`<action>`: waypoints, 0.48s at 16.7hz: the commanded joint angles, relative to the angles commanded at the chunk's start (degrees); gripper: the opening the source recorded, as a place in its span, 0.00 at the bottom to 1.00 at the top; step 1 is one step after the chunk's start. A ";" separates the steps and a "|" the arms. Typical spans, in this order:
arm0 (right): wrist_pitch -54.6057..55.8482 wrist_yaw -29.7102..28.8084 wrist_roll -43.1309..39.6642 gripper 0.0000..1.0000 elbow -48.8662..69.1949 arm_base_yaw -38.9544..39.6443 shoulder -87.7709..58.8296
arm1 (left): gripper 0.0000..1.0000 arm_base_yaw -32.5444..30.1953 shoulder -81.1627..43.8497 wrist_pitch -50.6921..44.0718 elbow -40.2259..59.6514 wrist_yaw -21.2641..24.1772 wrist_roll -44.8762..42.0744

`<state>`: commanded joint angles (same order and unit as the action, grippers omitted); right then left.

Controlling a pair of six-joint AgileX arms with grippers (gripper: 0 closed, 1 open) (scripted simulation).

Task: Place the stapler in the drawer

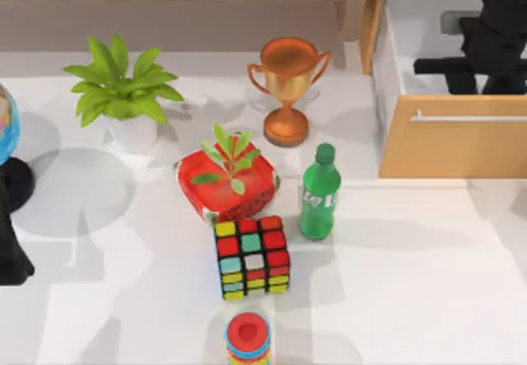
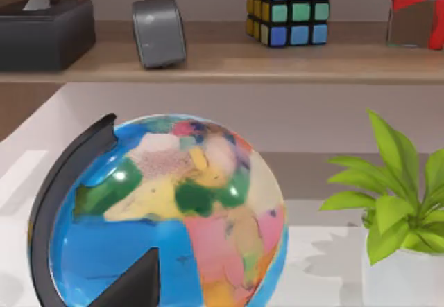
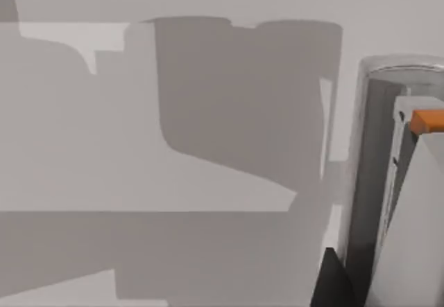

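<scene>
Right end effector hangs inside the open drawer, upper right of the top view. Its wrist view has the stapler right at the fingers, pale grey body with an orange tab, long axis roughly along the fingers, over the white drawer floor. Looks clamped on the stapler, though the finger contact isn't clear; likely about to release. Left arm parked at the left edge by the globe; can't tell its fingers. Right arm is the nearer one by far.
</scene>
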<state>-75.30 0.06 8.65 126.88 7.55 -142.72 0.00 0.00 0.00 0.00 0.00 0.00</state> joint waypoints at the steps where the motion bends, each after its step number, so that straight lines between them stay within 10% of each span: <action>1: 0.00 0.00 0.00 0.23 0.00 0.00 0.00 | 1.00 0.00 0.00 0.00 0.00 0.00 0.00; 8: 0.00 0.00 0.00 0.75 0.00 0.00 0.00 | 1.00 0.00 0.00 0.00 0.00 0.00 0.00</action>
<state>-75.30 0.06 8.65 126.88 7.55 -142.72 0.00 0.00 0.00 0.00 0.00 0.00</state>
